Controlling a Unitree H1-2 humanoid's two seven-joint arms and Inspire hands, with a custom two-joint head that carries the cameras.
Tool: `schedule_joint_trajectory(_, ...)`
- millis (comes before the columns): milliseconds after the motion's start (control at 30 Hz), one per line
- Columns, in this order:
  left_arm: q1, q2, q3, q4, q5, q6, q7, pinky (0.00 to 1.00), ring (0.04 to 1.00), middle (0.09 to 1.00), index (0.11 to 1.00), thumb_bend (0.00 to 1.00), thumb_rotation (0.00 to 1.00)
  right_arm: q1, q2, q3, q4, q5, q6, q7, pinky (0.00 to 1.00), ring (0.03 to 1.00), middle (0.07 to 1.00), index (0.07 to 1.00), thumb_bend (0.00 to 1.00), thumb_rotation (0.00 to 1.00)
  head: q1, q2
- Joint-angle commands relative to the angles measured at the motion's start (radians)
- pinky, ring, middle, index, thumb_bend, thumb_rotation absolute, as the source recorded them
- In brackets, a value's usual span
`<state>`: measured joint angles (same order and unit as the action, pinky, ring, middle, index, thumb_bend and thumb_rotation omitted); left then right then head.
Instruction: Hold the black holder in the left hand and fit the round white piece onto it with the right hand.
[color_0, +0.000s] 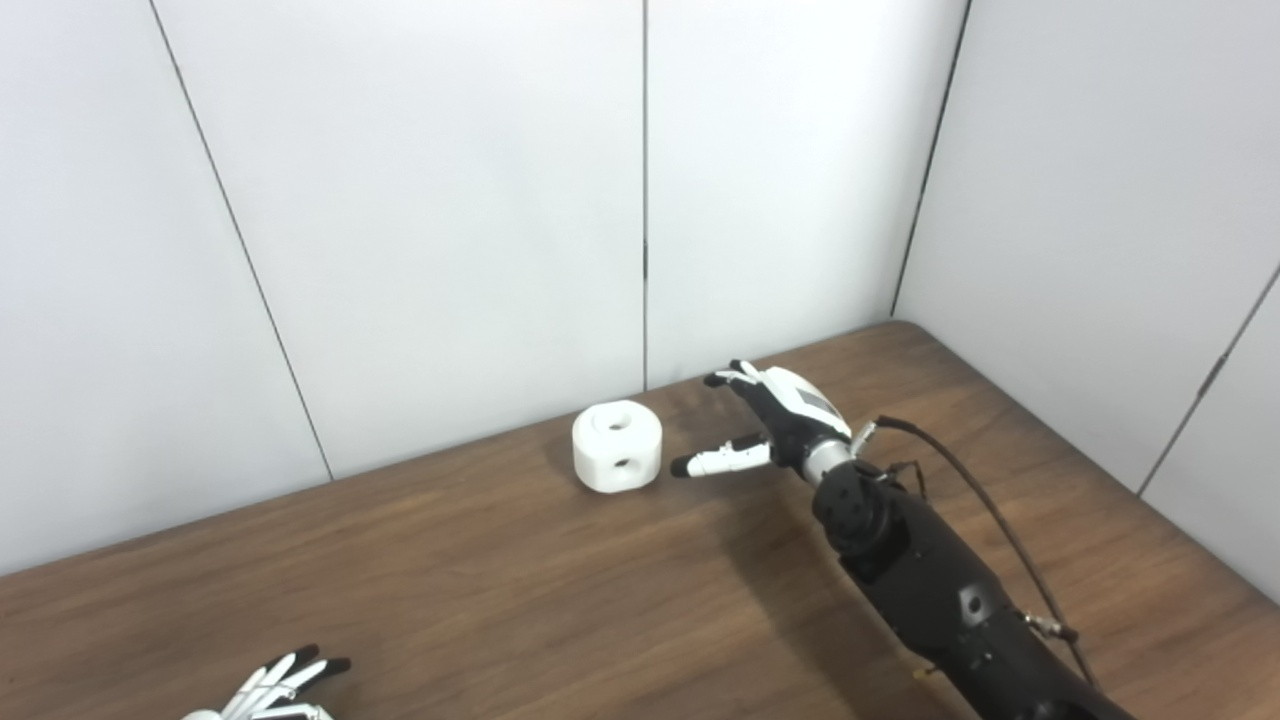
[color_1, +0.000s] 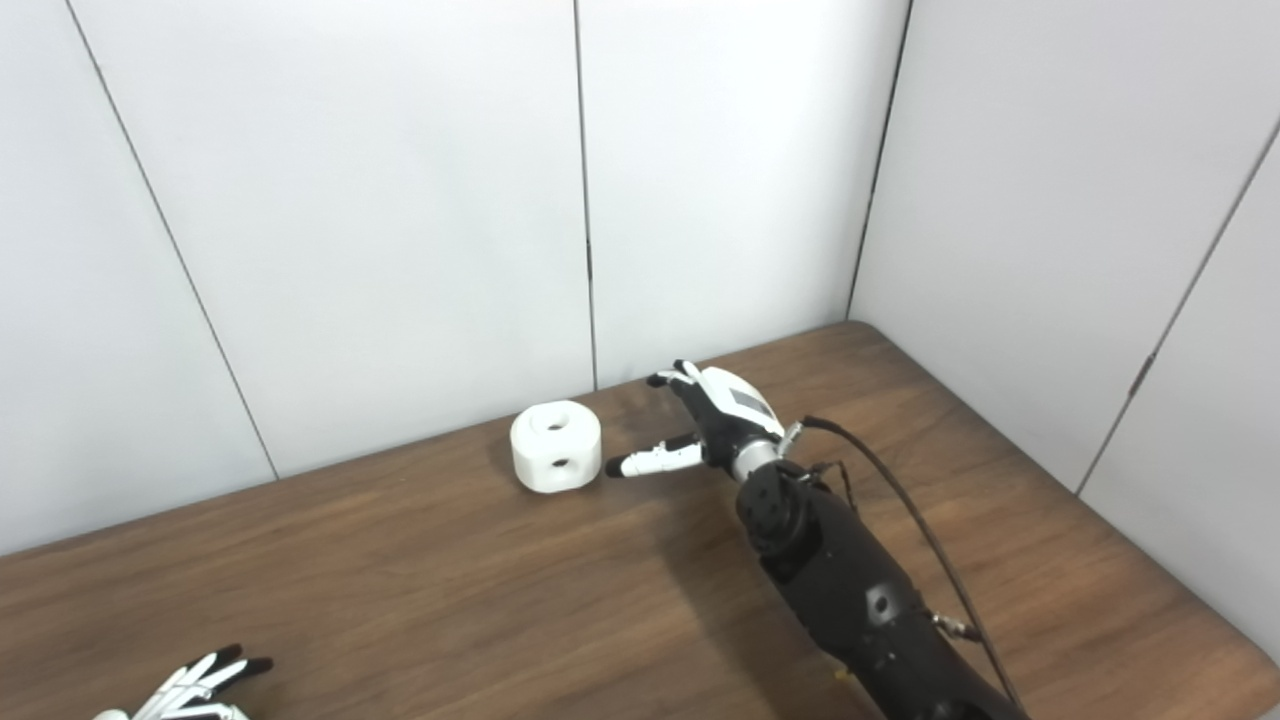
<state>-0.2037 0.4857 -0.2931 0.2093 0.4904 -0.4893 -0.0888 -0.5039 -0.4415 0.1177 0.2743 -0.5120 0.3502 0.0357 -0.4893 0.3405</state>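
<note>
Presently we judge the task to be at its opening stage: nothing is grasped and nothing is fitted. We note the brown wooden counter (color_0: 450, 590) first, bounded at the back and on the right by pale wall panels (color_0: 420, 200). We see no black holder in either view, so its position cannot be stated.

The right arm (color_0: 930, 590) reaches in from the lower right, a black cable (color_0: 990, 510) looping along it. The right hand (color_0: 765, 425) hovers just beside the round white piece (color_0: 617, 445), on its right; its fingers are spread apart and hold nothing, and the thumb tip points at the piece without clear contact.

The round white piece rests on the counter near the back wall, one hole on top and one in its side.

The left hand (color_0: 275, 690) shows only at the bottom edge, fingers apart, empty, well apart from the piece.

Remaining, as we judge: grasp the piece, find and hold the holder, then fit. Nothing visible blocks the reach.
</note>
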Motion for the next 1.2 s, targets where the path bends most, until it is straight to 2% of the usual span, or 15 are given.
schedule_joint_trajectory(0, 0.009, 0.018, 0.001, 0.009, 0.043, 0.030, -0.015, 1.00, 0.980, 0.900, 0.479, 0.51, 0.05, -0.058, -0.007, -0.001, -0.011, 0.000, -0.035, -0.016, 0.98, 1.000, 1.000, 0.886, 1.00, 0.53, 0.001, 0.000)
schedule_joint_trajectory(433, 0.012, 0.015, 0.003, 0.008, 0.043, 0.026, -0.014, 1.00, 0.980, 0.900, 0.479, 0.51, 0.05, -0.104, 0.033, 0.025, 0.038, 0.003, -0.057, -0.021, 0.96, 1.000, 1.000, 0.883, 1.00, 0.54, 0.013, 0.001)
schedule_joint_trajectory(1167, 0.014, 0.009, 0.006, 0.008, 0.050, 0.027, -0.010, 1.00, 0.974, 0.898, 0.479, 0.51, 0.05, -0.125, 0.038, 0.038, 0.077, 0.007, -0.088, -0.017, 0.97, 1.000, 1.000, 0.875, 1.00, 0.54, 0.022, -0.001)
